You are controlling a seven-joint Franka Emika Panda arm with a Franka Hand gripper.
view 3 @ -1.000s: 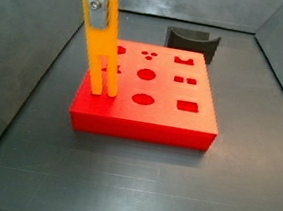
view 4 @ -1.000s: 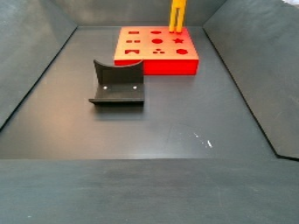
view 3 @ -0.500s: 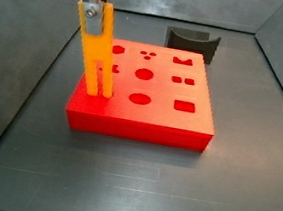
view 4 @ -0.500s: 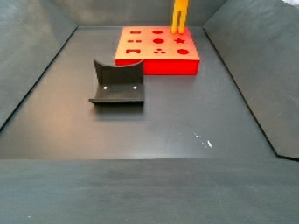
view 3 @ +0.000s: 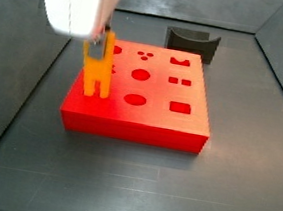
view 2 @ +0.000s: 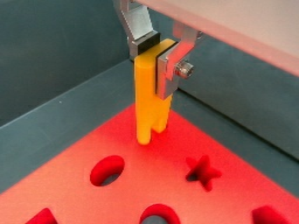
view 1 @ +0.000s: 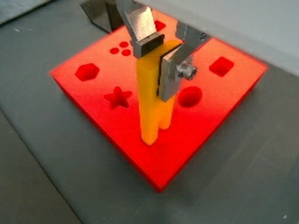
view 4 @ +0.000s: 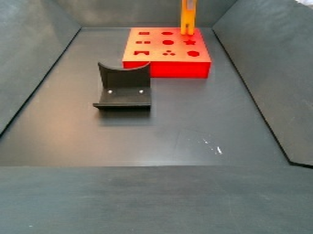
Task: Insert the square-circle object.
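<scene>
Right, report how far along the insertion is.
Done: the claw is shut on the orange bar, carried to the red block. In hand: the bar stands upright with its prongs partly sunk in the block's top, near a corner in both side views. Left: seating and release remain.

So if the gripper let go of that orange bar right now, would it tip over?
Probably not. The orange bar is tall and thin but its prongs are partly sunk in the red block. The gripper, shut on its upper end, and the block around its prongs both steady it. How deep its prongs sit is unclear.
</scene>
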